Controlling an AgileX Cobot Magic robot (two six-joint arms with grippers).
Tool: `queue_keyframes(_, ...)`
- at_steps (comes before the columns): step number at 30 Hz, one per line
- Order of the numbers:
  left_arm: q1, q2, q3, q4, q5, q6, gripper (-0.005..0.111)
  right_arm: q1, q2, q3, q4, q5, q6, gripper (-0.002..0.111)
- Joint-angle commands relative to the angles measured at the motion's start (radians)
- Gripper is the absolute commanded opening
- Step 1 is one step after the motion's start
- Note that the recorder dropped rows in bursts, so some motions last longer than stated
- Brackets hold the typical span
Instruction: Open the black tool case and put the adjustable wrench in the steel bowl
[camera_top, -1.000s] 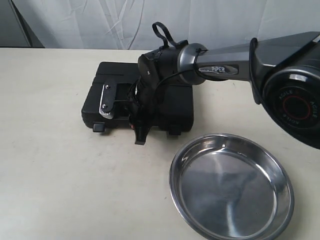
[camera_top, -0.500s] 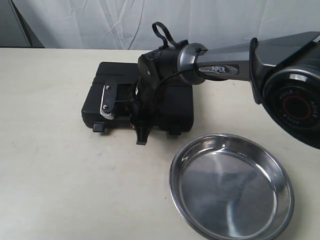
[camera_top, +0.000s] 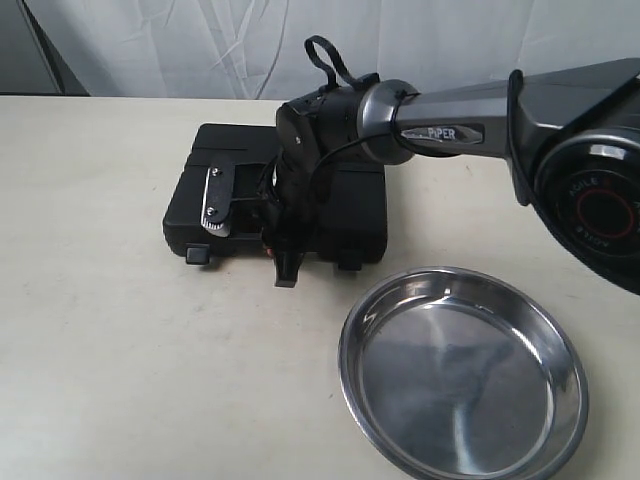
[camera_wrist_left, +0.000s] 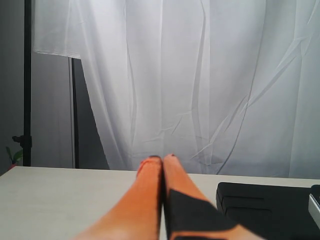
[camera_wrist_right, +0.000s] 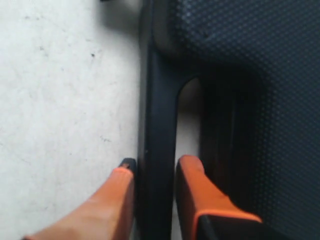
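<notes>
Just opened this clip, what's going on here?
The right gripper is at the front edge of the black tool case, its jaws straddling the moulded handle but not yet closed on it. The lid is not yet open, so no wrench shows. The steel bowl sits empty beside the case. The left gripper is shut on nothing, clear of the case.
</notes>
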Motion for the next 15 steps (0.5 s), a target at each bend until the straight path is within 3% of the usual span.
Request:
queue_keyframes(1, -0.002, 0.005, -0.004, 0.002, -0.005, -0.002, 0.0, -0.005, -0.018, -0.005, -0.009, -0.035, 0.001, 0.028)
queue_keyframes(6, -0.002, 0.005, -0.004, 0.002, -0.005, -0.002, 0.0, -0.005, -0.018, -0.005, -0.009, -0.04, 0.001, 0.026)
queue_keyframes(11, -0.002, 0.005, -0.004, 0.002, -0.005, -0.002, 0.0, -0.005, -0.021, -0.005, -0.009, -0.04, 0.001, 0.0)
queue_keyframes(15, -0.002, 0.005, -0.004, 0.002, -0.005, 0.0, 0.0, -0.005, -0.029, -0.005, -0.009, -0.04, 0.001, -0.001)
